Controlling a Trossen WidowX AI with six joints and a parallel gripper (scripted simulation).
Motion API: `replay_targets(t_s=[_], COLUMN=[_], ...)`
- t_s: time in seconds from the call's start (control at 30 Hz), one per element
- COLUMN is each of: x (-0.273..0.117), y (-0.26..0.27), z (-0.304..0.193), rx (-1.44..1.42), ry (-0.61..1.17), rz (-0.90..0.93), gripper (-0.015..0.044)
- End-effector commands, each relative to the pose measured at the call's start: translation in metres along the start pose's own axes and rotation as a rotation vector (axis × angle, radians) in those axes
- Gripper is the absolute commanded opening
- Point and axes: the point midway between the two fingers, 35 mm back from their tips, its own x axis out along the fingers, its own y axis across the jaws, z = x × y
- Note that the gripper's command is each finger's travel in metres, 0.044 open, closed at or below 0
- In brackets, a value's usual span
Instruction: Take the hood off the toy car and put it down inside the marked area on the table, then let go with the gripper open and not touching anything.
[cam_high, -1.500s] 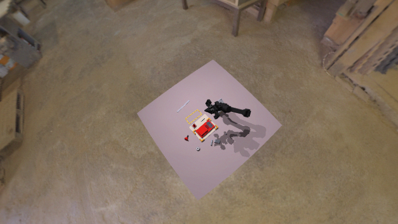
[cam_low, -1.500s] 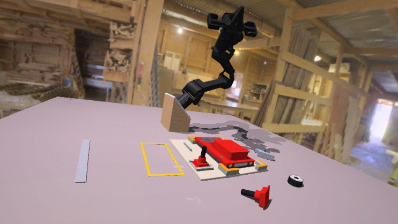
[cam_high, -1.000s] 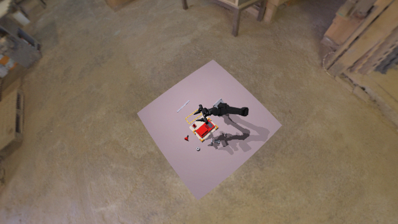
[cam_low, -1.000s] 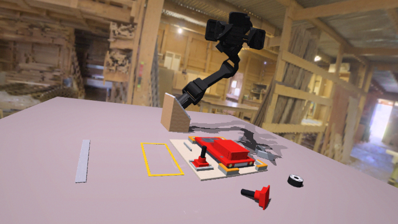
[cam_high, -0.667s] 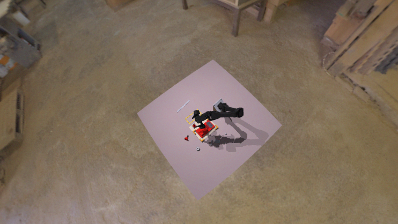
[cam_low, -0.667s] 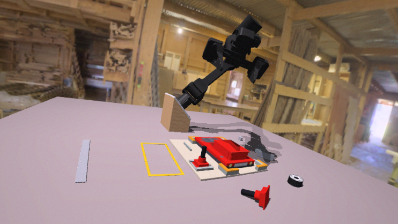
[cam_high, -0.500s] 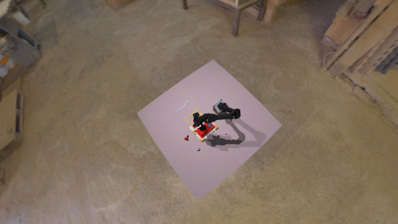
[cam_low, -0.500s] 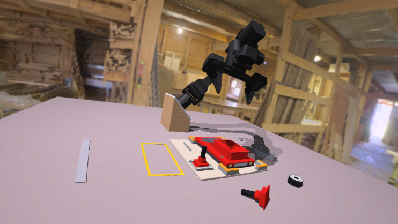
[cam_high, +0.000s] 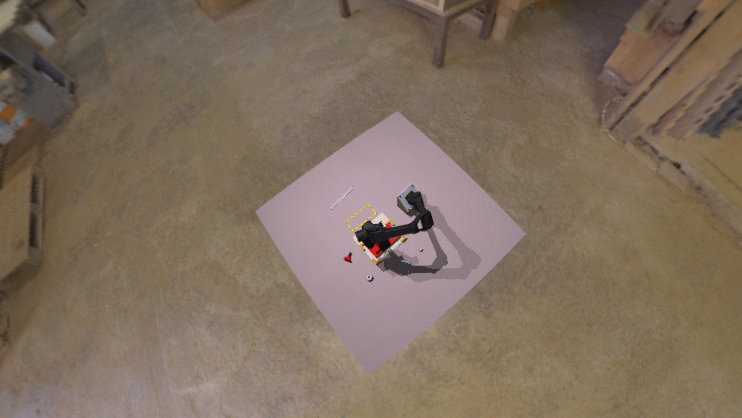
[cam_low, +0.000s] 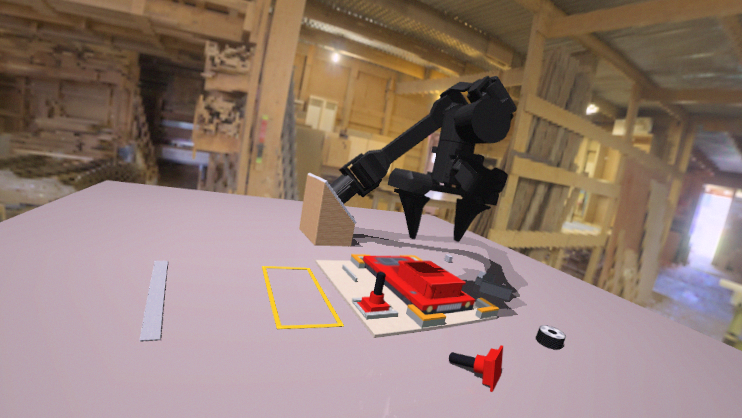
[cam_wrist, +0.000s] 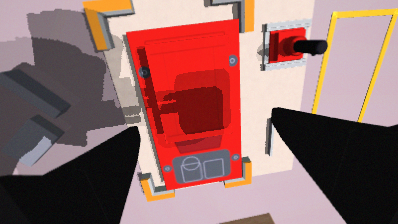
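Observation:
The toy car (cam_low: 394, 282) (cam_wrist: 236, 125) is red and lies on a cream board (cam_low: 337, 275) (cam_wrist: 280, 160) between orange-topped corner brackets. Its hood (cam_low: 443, 288) (cam_wrist: 200, 112) is a raised red block on the car, near the headlight end, partly in shadow. The marked area (cam_high: 357, 213) (cam_low: 309, 326) (cam_wrist: 365, 13) is a yellow rectangle outline beside the board, with nothing inside it. My gripper (cam_low: 435, 239) (cam_wrist: 206, 123) is wide open and empty. It points down above the car, with one finger to each side of it in the wrist view. In the top view the arm hides the fingertips and part of the car.
A red piece with a black post (cam_low: 373, 305) (cam_wrist: 287, 45) stands on the board, between car and marked area. A similar red piece (cam_high: 347, 257) (cam_low: 490, 368) lies on the table near a wheel (cam_high: 369, 275) (cam_low: 550, 337). A flat grey strip (cam_high: 342, 197) (cam_low: 155, 301) lies beyond the marked area.

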Motion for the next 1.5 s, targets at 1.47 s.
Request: replay_targets(t_s=[1.47], x=[0.039], y=[0.004], z=[0.004], rx=[-0.017], ry=[0.005], rz=[0.011], gripper=[0.044])
